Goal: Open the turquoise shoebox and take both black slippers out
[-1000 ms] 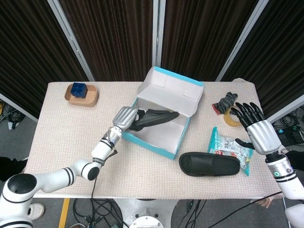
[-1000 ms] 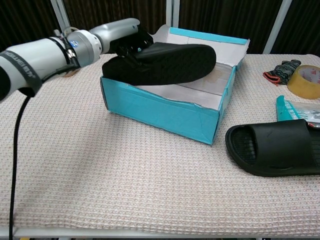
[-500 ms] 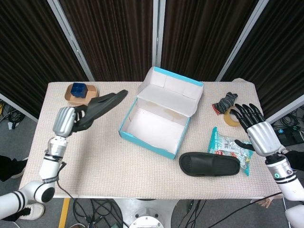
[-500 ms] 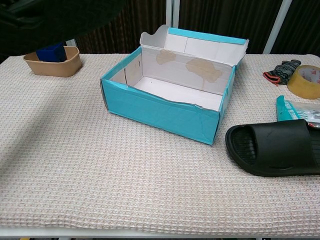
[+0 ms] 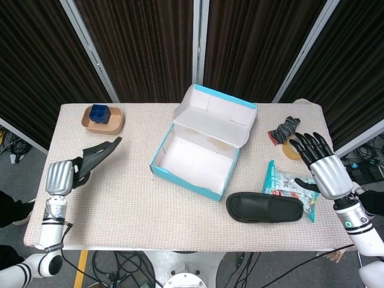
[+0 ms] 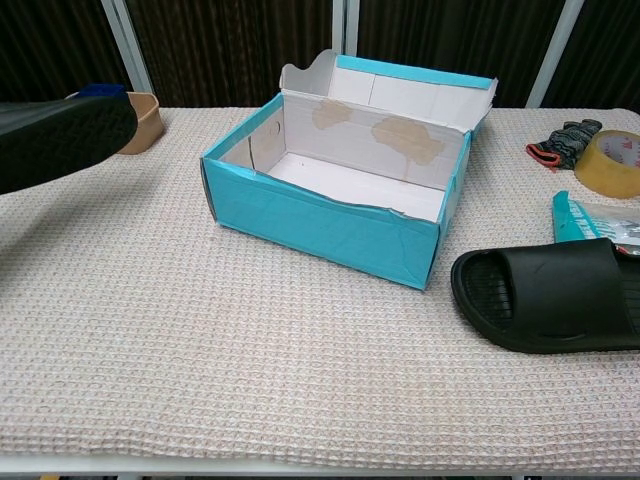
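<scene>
Your left hand (image 5: pixel 59 178) has carried the second slipper (image 5: pixel 96 157) out of the box (image 5: pixel 198 157) and far to the left edge of the table (image 5: pixel 138 204). Its fingers grip the slipper by one end, above the cloth. The box now stands open and empty in the middle. The first slipper (image 5: pixel 264 207) lies near the box, on its right. Your right hand (image 5: pixel 321 165) waits with fingers spread, holding nothing. I judge you only need to put this slipper down.
</scene>
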{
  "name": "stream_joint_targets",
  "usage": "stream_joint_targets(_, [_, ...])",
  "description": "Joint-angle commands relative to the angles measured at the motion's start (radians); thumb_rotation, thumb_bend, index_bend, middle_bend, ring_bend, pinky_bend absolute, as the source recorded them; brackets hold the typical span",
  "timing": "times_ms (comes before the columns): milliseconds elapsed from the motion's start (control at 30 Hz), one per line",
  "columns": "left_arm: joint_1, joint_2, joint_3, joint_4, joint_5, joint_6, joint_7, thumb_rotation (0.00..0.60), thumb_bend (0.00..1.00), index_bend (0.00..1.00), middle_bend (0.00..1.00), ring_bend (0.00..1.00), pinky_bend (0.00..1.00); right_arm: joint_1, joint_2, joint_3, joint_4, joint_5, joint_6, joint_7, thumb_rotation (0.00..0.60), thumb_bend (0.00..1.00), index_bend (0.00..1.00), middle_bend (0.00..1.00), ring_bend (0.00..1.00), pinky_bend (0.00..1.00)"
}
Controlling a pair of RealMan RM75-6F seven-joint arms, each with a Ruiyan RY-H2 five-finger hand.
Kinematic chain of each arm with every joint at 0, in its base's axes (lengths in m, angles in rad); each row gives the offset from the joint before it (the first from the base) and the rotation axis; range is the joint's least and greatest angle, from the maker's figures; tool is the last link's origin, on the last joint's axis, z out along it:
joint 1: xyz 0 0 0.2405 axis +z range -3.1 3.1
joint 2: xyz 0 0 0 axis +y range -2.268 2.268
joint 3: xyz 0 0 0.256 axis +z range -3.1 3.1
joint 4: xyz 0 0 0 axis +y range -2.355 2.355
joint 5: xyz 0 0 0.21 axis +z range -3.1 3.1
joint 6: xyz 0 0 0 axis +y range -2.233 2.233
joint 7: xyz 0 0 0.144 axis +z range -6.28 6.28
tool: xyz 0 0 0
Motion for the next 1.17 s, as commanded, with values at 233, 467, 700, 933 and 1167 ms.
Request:
stream_joint_targets(233, [-0.03, 0.111, 0.03, -0.196, -0.046, -0.208, 0.105, 0.6, 0.08, 0.1, 0.11, 0.05, 0.15, -0.031, 0.011, -0.03, -0.023, 0.009, -0.016, -0.006, 0.6, 0.0, 0.0, 0.0, 0.0, 0.0])
stream_joint_targets(467, [0.011, 0.277, 0.061, -0.425, -0.02, -0.201, 0.117, 0.6, 0.05, 0.07, 0.1, 0.03, 0.1, -0.061, 0.012, -0.062, -0.031, 0.042, -0.057, 0.062, 0.6, 0.01, 0.0, 0.0, 0.0, 0.0])
stream_joint_targets(700, [0.101, 0.339, 0.065, -0.386, 0.031, -0.056, 0.063, 0.6, 0.05, 0.08, 0.1, 0.04, 0.1, -0.112, 0.004, -0.08, 0.003, 0.066, -0.035, 0.245, 0.6, 0.09, 0.0, 0.07, 0.0, 0.01])
stream_joint_targets(933, [0.227, 0.384, 0.098, -0.346, 0.064, 0.105, 0.056, 0.6, 0.05, 0.09, 0.11, 0.04, 0.1, -0.195, 0.01, -0.093, -0.011, 0.093, 0.037, 0.241, 0.6, 0.1, 0.0, 0.07, 0.0, 0.02])
stream_joint_targets(1167, [0.341, 0.396, 0.136, -0.384, 0.128, 0.258, 0.06, 0.6, 0.05, 0.09, 0.11, 0.04, 0.1, -0.262, 0.019, -0.109, -0.065, 0.112, 0.074, 0.207, 0.6, 0.1, 0.0, 0.06, 0.0, 0.02])
